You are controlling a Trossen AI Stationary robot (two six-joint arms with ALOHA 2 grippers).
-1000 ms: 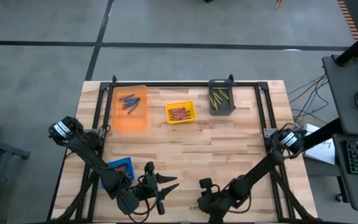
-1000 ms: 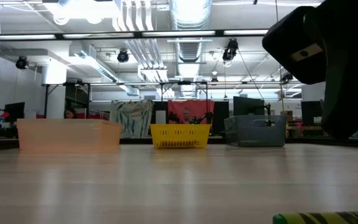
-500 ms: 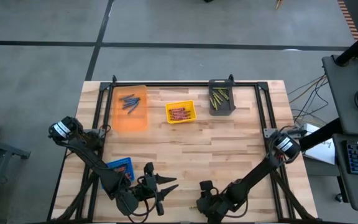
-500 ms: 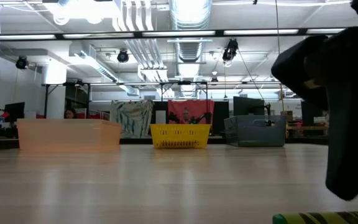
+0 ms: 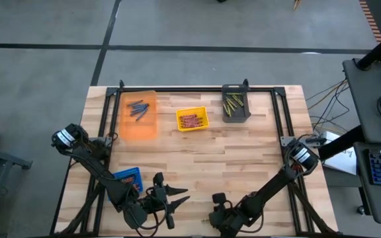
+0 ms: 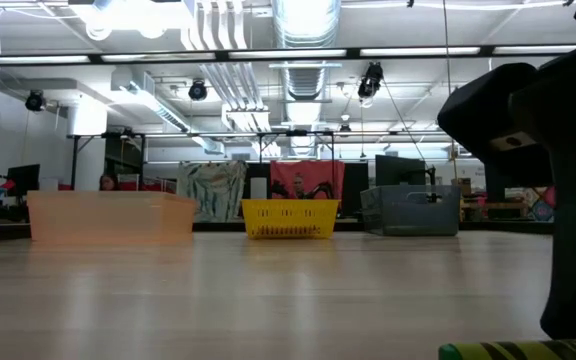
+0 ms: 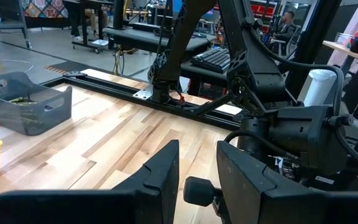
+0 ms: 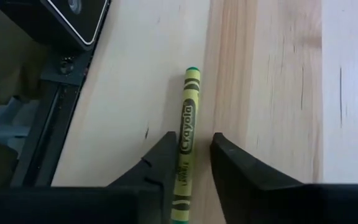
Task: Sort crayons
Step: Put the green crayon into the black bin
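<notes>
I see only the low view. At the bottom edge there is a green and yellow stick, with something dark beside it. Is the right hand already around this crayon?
Observer: Yes. In the right wrist view, the right hand has one finger on each side of the crayon, which lies flat on the table. The hand is open.
Operator: Which bin should it go into? I cannot see inside them.
Observer: From above, the grey bin holds similar yellow-green crayons.
Operator: And where is the left hand?
Observer: The left hand waits, open, near the table's front edge, beside the blue bin.
</notes>
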